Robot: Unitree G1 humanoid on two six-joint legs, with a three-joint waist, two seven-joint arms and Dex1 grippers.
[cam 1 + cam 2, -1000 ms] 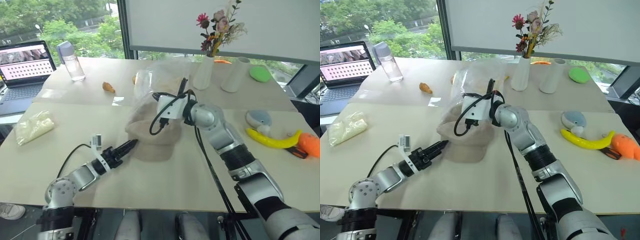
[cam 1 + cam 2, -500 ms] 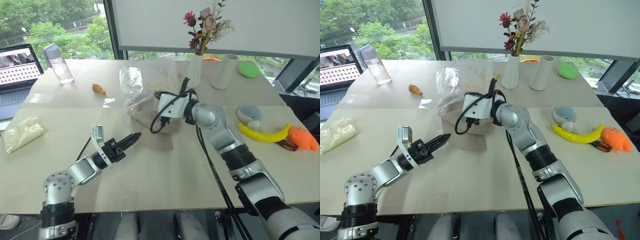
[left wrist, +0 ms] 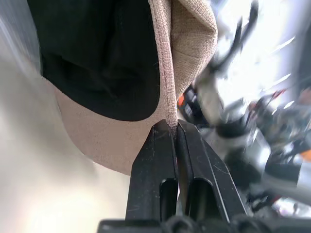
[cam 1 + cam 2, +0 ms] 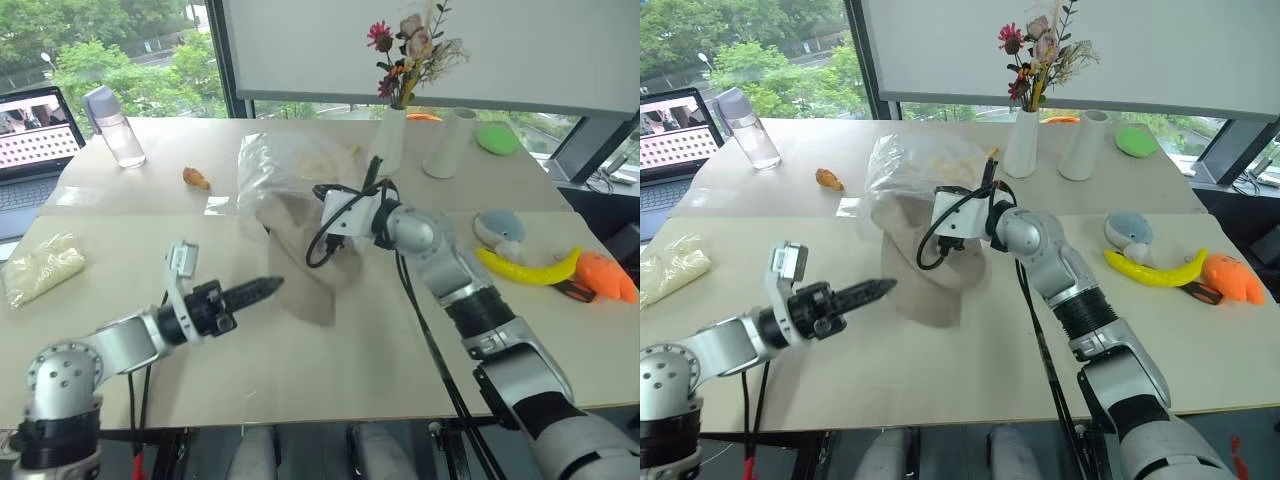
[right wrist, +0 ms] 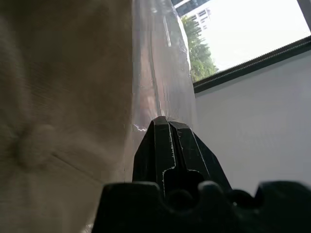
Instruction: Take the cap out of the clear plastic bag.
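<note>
The beige cap (image 4: 305, 262) hangs tilted above the table between my two grippers, its dark lining showing in the left wrist view. My left gripper (image 4: 272, 288) is shut on the cap's stitched rim (image 3: 167, 97) at its near side. The clear plastic bag (image 4: 285, 162) rises crinkled behind and over the cap's far part. My right gripper (image 5: 163, 122) is shut on a fold of the clear plastic bag (image 5: 160, 58), with the cap's crown (image 5: 58, 97) right beside it.
A vase of flowers (image 4: 390, 140), a white cylinder (image 4: 448, 145) and a green object (image 4: 497, 138) stand at the back. A water bottle (image 4: 115, 125), laptop (image 4: 35, 125) and small bag of filling (image 4: 40, 268) are left. A banana (image 4: 525, 268) and toys lie right.
My left gripper closed on the cap's rim and drew back and up. The cap has lifted off the table and tilted, sliding out from the bag held by the right gripper.
</note>
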